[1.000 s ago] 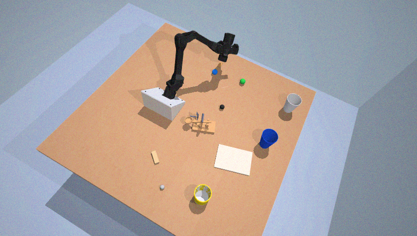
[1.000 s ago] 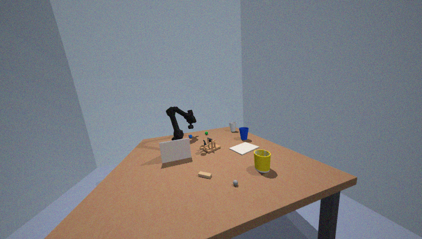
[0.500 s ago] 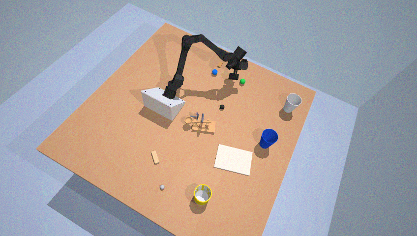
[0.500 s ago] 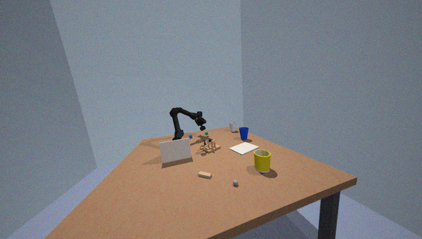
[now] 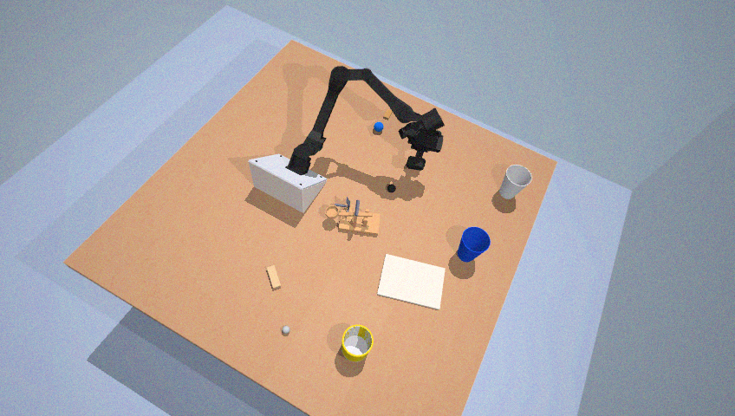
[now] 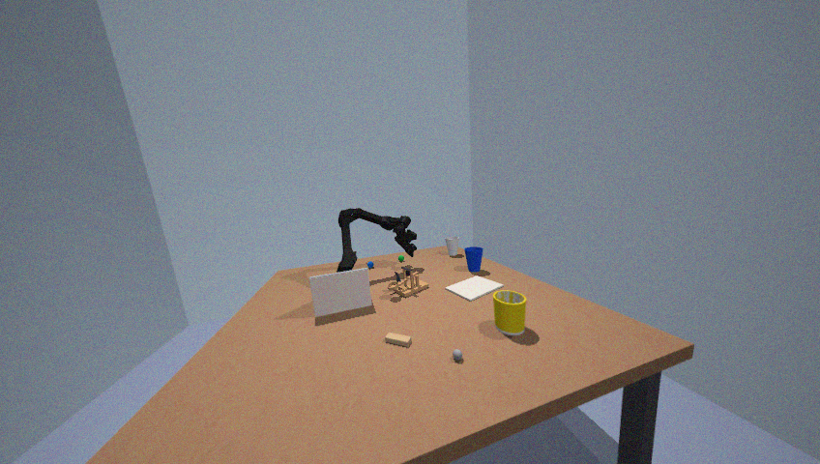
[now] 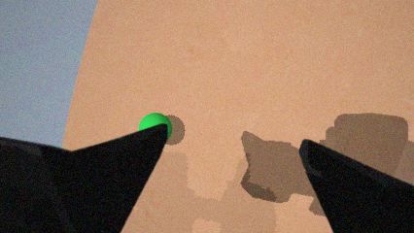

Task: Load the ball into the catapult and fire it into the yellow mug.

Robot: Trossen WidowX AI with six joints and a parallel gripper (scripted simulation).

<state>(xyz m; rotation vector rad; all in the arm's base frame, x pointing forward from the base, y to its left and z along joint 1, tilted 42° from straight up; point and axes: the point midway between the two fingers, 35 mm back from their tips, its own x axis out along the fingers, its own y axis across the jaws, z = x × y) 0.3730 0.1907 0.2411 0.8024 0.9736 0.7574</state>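
My gripper (image 5: 415,163) hangs open and empty above the far right part of the table, fingers pointing down (image 7: 233,136). A green ball (image 7: 155,123) lies on the table just beyond my left fingertip, outside the fingers; it also shows in the exterior view (image 6: 400,258) below the gripper (image 6: 412,250). The arm hides it in the top view. The wooden catapult (image 5: 353,217) stands mid-table beside the arm's base. The yellow mug (image 5: 356,341) (image 6: 509,310) stands upright near the front edge. A black ball (image 5: 391,188) lies between gripper and catapult.
A blue ball (image 5: 378,126) and a small wooden block (image 5: 387,113) lie at the back. A grey ball (image 5: 285,329) and a wooden block (image 5: 273,276) lie in front. A white cup (image 5: 514,181), a blue cup (image 5: 472,243) and a flat white slab (image 5: 411,281) are at the right.
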